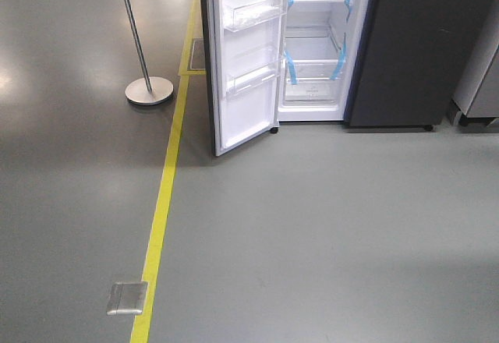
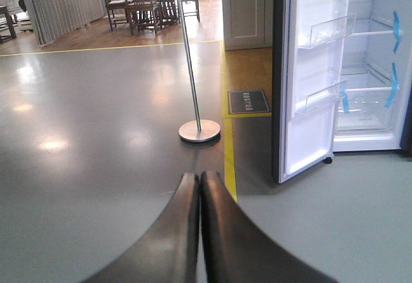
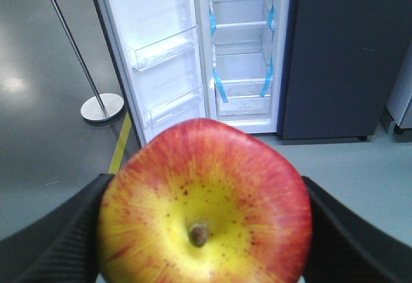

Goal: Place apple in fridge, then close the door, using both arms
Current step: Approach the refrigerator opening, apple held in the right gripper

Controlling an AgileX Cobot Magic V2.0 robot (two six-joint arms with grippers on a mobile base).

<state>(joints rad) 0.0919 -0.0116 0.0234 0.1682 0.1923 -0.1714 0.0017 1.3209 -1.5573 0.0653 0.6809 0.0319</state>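
The red apple (image 3: pixel 206 206), yellow around its stem, fills the lower part of the right wrist view. My right gripper (image 3: pixel 206 228) is shut on it, with a black finger (image 3: pixel 58 244) against each side. Ahead stands the dark grey fridge (image 3: pixel 341 51), its white interior (image 1: pixel 316 47) showing glass shelves and blue tape strips. Its door (image 1: pixel 245 54) is swung wide open to the left, with clear bins on its white inner face. My left gripper (image 2: pixel 199 179) is shut on nothing, low over the floor to the left of the door (image 2: pixel 315 71). Neither gripper appears in the front view.
A metal pole on a round base (image 1: pixel 148 90) stands left of the door. A yellow tape line (image 1: pixel 160 210) runs along the floor, with a metal floor plate (image 1: pixel 126 298) beside it. A light grey cabinet (image 1: pixel 479 78) stands right of the fridge. A dark mat (image 2: pixel 248 101) lies behind the door.
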